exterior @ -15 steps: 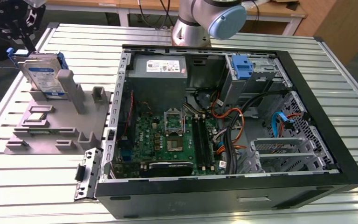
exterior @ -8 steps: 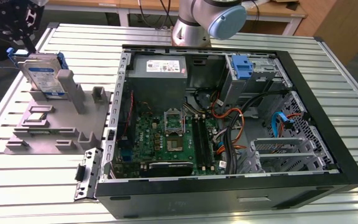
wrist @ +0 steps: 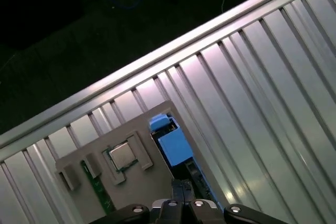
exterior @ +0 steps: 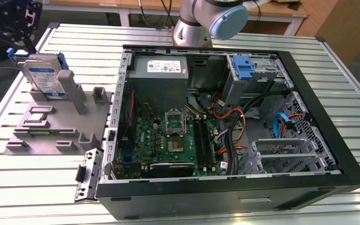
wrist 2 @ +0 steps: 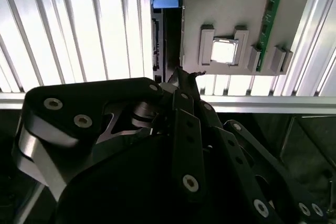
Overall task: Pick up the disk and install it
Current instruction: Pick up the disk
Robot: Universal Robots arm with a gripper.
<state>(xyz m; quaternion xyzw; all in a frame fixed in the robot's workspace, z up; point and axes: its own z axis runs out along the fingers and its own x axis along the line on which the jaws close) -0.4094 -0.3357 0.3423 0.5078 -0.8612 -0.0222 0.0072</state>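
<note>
The disk (exterior: 45, 77) stands on edge in a grey holder (exterior: 48, 133) on the slatted table, at the exterior view's left of the open computer case (exterior: 330, 136). It is silver with a blue-and-white label and blue rails. My gripper (exterior: 30, 47) hangs just above the disk's far top corner. In the second wrist view my gripper (wrist 2: 184, 73) has its fingertips together over the disk's thin edge (wrist 2: 169, 30). In the first wrist view my gripper (wrist: 181, 184) sits beside the disk's blue rail (wrist: 173, 142). Nothing shows between the fingers.
The grey holder (wrist 2: 231, 3) also carries a processor chip (wrist 2: 223, 51) and a green memory stick (wrist 2: 270, 19). Inside the case are a grey power supply (exterior: 161, 65), the motherboard (exterior: 174, 136), cables and a drive bay with a blue bracket (exterior: 245, 68). The arm's base (exterior: 208, 21) stands behind the case.
</note>
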